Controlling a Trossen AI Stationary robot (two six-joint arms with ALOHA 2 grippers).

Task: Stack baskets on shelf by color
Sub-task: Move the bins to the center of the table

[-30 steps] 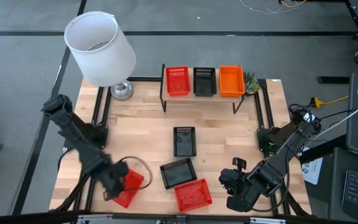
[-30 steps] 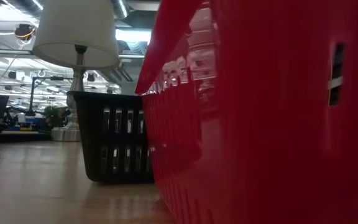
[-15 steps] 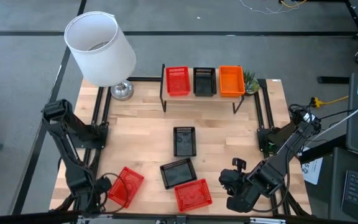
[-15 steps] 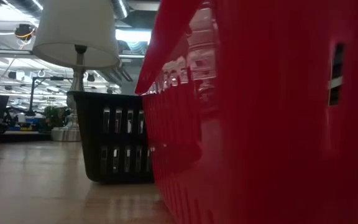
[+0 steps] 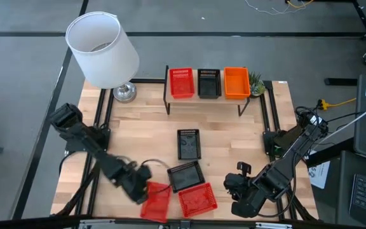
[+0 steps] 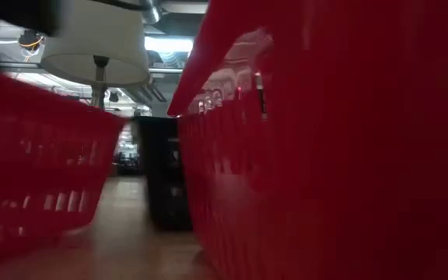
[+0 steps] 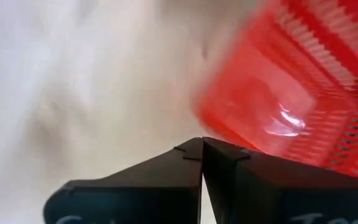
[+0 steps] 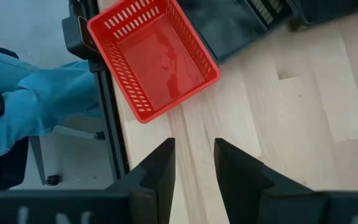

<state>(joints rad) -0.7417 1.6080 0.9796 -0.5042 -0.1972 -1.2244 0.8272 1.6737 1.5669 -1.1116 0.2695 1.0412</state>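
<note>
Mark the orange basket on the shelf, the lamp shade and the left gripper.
orange basket (image 5: 236,83): high view, on its floor.
lamp shade (image 5: 102,49): high view, on its white side.
left gripper (image 5: 140,189): high view, at its tip.

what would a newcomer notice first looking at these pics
Probably the big white lamp at the table's far left corner, then the shelf at the far edge carrying one red, one black and one orange basket side by side. Near the front edge, the left pincer is shut and touching a red basket, beside another red basket and a black basket.
</note>
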